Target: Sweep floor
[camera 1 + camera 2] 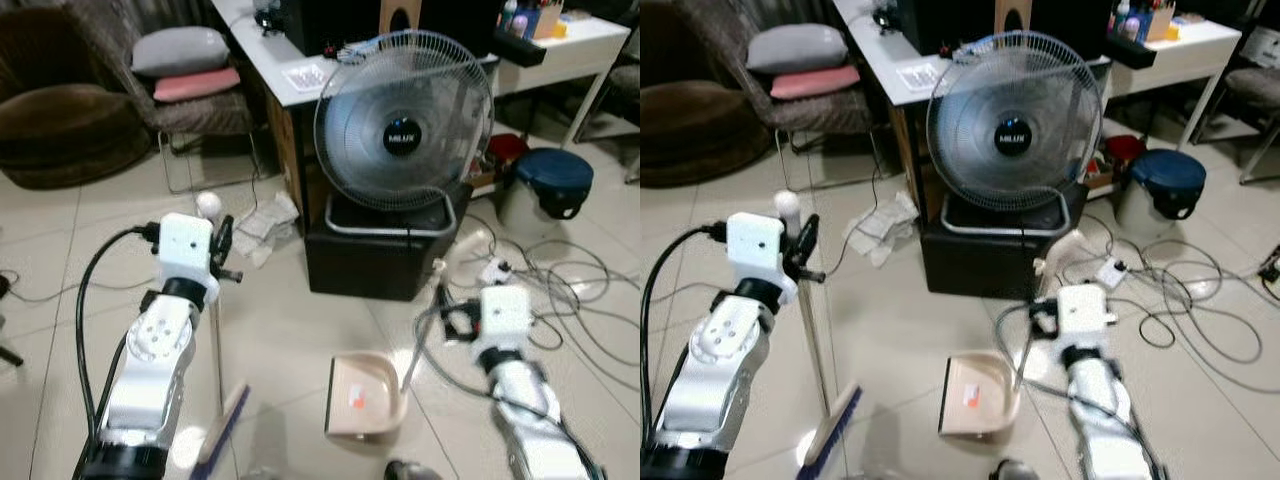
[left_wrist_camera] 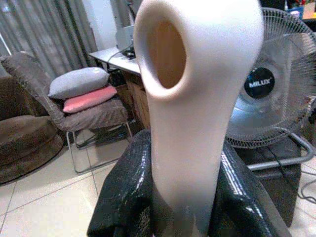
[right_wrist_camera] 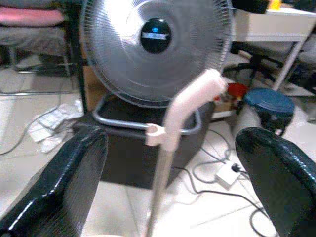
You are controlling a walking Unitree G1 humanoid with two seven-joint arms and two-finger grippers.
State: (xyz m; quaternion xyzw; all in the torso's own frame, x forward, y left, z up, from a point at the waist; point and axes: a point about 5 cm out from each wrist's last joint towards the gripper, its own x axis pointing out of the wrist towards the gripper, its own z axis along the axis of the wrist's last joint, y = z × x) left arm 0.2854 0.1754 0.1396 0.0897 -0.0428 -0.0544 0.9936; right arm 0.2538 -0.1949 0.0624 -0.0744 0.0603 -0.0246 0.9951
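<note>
The blue-bristled broom (image 1: 830,425) stands clenched in the left gripper (image 2: 182,192), while the right gripper (image 3: 170,163) gapes short of the beige dustpan's (image 1: 366,396) handle; sweeping looks barely begun.

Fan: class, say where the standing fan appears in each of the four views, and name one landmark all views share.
Left eye view: fan in the upper middle, slightly right.
Right eye view: fan in the upper middle.
Left wrist view: fan partly hidden behind the white broom handle.
Right wrist view: fan straight ahead, behind the dustpan handle.
Shared landmark: the black box under the fan.
</note>
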